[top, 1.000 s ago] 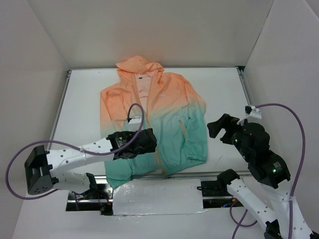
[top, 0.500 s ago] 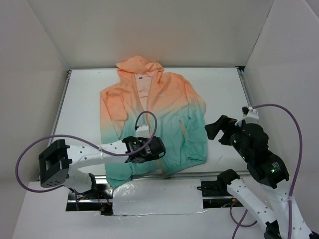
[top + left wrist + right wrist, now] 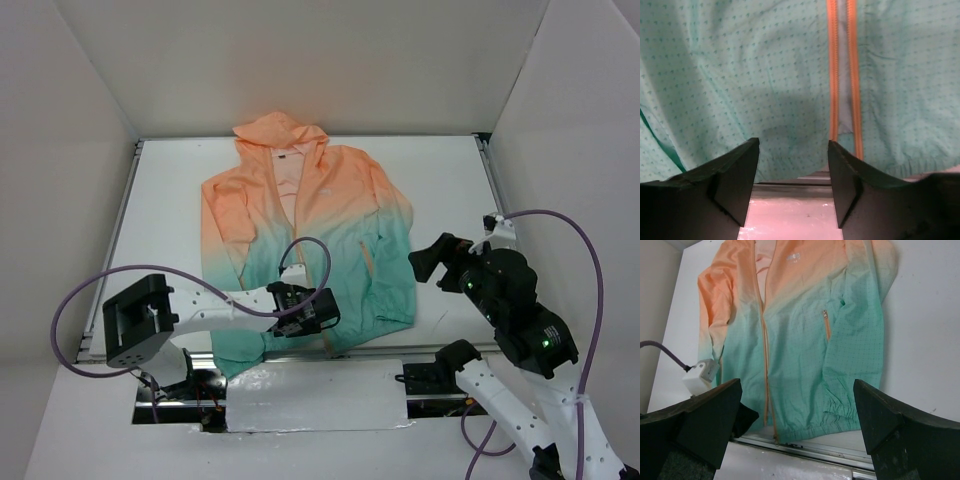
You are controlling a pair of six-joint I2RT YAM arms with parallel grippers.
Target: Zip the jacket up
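- At 9 o'clock, a plain white wall panel (image 3: pixel 60 150) beside a slim metal rail (image 3: pixel 122 225) edging the matte white tabletop (image 3: pixel 165 190); like panels at 12 and 3 o'clock, boxing the table in.
- At 7 o'clock, a looping purple cable (image 3: pixel 62 325) off the left arm.
- Mid-table, spread flat: thin hooded long-sleeved jacket (image 3: pixel 345 225), peach-orange fading to teal, hood toward 12 o'clock, gathered hem toward 6 o'clock, just short of the near edge.
- Down its middle, a narrow orange zipper (image 3: pixel 833 75); at the hem, two tapes side by side with a pale gap between, not joined.
- At the jacket's 6 o'clock, black two-finger left gripper (image 3: pixel 793 145) low over the hem, one fingertip at the zipper's foot, the other toward 9 o'clock; fingers parted, grasping nothing.
- Along the near edge, a crinkled silvery taped strip (image 3: pixel 315 395).
- At the jacket's 3 o'clock, black right gripper (image 3: pixel 797 382) beside the sleeve; fingers spread wide, released.
- Hard to tell: contact between left fingertips and cloth.
- Hidden overhead: the hem stretch beneath the left gripper.
- Not made out anywhere: the zipper's slider.
- Too small to read: the white chest logo (image 3: pixel 793 257).
- Cut off in the right wrist view: the hood.
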